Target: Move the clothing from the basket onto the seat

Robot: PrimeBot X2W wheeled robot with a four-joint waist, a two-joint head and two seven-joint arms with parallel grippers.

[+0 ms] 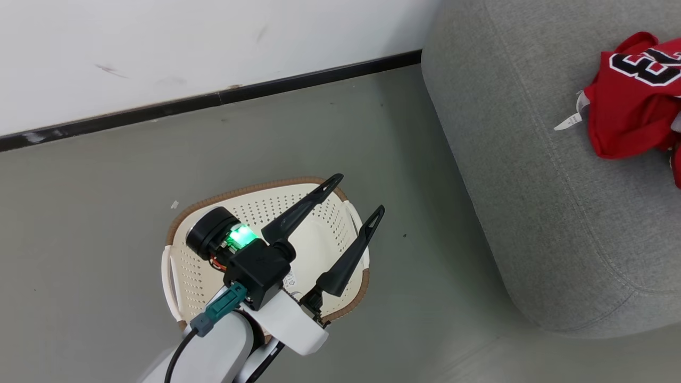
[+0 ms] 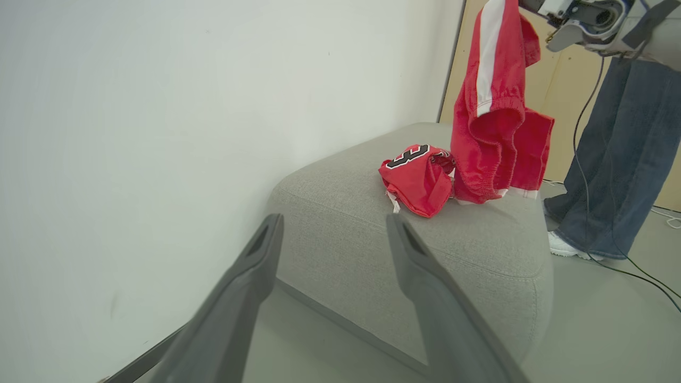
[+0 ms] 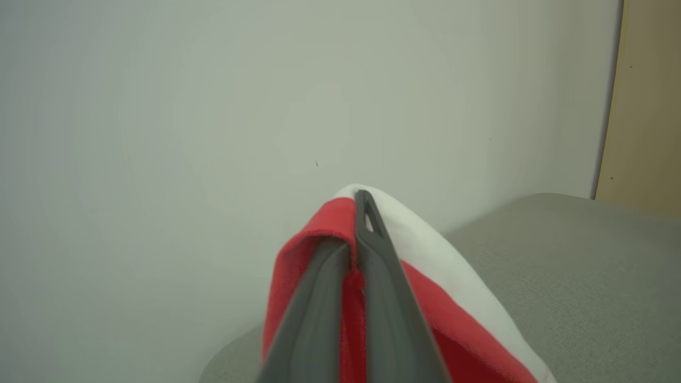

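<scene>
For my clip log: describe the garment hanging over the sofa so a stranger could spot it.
Find the grey sofa by the white wall. Over it hangs a red garment with a white stripe, pinched by the fingers of the right gripper. Unlike the crumpled numbered jersey beside it, it dangles rather than lies.

The crumpled red jersey bears a large black number outlined in white. In the left wrist view one digit of it reads as a 3, and folds hide whatever stands beside it. In the head view that 3 lies sideways; a second digit next to it is cut by the picture's edge and cannot be told. The white tag on the jersey is too small to read. A label sticker on the bottom of the basket carries fine print and small symbols, all illegible.
</scene>
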